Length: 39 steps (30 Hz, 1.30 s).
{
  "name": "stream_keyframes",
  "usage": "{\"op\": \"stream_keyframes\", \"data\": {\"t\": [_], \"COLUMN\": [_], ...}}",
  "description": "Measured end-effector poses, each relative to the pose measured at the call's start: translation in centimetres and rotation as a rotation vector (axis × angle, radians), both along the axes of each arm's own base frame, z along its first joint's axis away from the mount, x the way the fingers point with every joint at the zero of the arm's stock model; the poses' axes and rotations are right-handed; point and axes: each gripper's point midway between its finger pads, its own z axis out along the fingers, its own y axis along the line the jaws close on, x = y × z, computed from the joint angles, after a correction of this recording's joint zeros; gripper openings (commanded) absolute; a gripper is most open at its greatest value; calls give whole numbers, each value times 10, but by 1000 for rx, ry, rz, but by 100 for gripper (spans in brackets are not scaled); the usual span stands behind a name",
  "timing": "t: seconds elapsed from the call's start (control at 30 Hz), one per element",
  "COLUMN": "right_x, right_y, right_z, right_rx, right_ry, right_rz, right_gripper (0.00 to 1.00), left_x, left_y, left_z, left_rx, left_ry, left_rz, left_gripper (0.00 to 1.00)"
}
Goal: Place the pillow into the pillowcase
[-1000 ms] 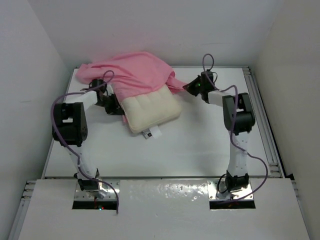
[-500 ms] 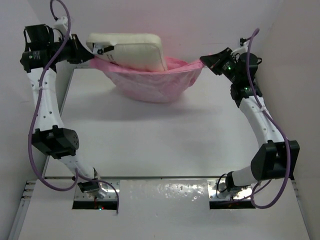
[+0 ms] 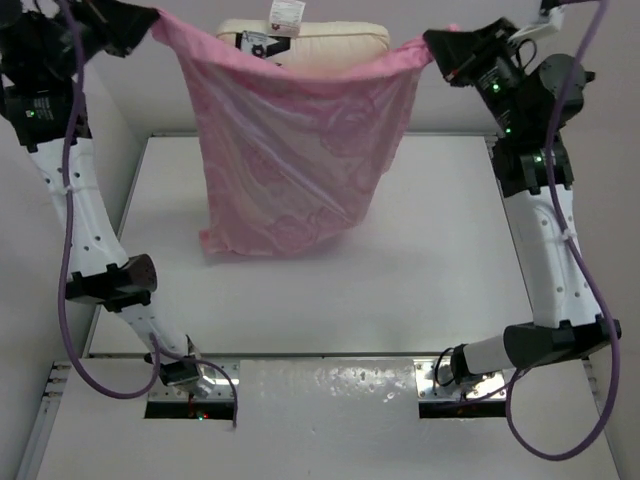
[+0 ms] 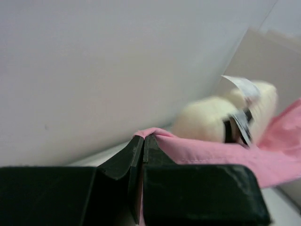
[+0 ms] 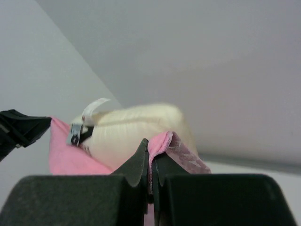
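Step in hand: dropping the cream quilted rectangular pillow (image 3: 320, 45) down into the large shiny pink satin pillowcase with woven roses (image 3: 290, 170).

Pillowcase: hangs high over the white worktop (image 3: 430, 290), mouth upward. Pinched at the left mouth corner by the left jaws, shut tight on the hem. Pinched likewise at the right corner by the right jaws. Lower corner near or touching the worktop; cannot tell which.

Pillow: sits at the mouth, top edge and small white tag (image 3: 287, 12) above the hem. Depth inside unclear.

Next, by judgement: calls for a shake or short lift-and-drop, both pinches kept and the hem held wide, to slide the pillow to the bottom.
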Motion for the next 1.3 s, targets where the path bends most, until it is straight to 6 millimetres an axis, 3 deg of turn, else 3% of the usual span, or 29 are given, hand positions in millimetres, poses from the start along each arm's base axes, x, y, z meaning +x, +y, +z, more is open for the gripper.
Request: {"op": "stream_keyframes", "data": {"t": [0.07,0.17,0.23,0.33,0.47,0.6,0.73,0.9,1.0,1.07,1.13,1.2,1.3], "right_x": [-22,-59,-82,-100,-85,-66,-55,-54,-71,-97,-124,-151,-169], "right_y": [-2,-6,0,0,-4,17,74,183,247,286,311,323,308], "right_z": [49,105,128,140,127,112,89,69,49,31,17,6,2], "right_rx": [-3,-3,-6,-17,-27,-11,-9,-48,-97,-146,-188,-215,-240], "right_ry": [-125,-283,-360,-410,-363,-316,-267,-250,-259,-264,-285,-302,-314], "right_rz": [-16,-31,-2,0,-31,28,161,351,458,536,596,642,632], "right_gripper": [0,0,0,0,0,0,0,0,0,0,0,0,0], "left_x": [-9,-32,-56,-96,-117,-116,-116,-133,-143,-148,-150,-149,-137], "left_y": [16,53,63,57,49,73,121,200,241,261,271,274,266], "left_z": [34,82,112,145,154,154,154,159,162,163,164,164,163], "left_rx": [-67,-135,-143,-112,-103,-108,-138,-199,-238,-255,-268,-271,-266], "left_ry": [-85,-232,-332,-461,-496,-501,-497,-540,-583,-610,-626,-639,-641], "left_rz": [12,62,61,43,44,121,271,549,709,793,835,845,813], "left_gripper": [0,0,0,0,0,0,0,0,0,0,0,0,0]}}
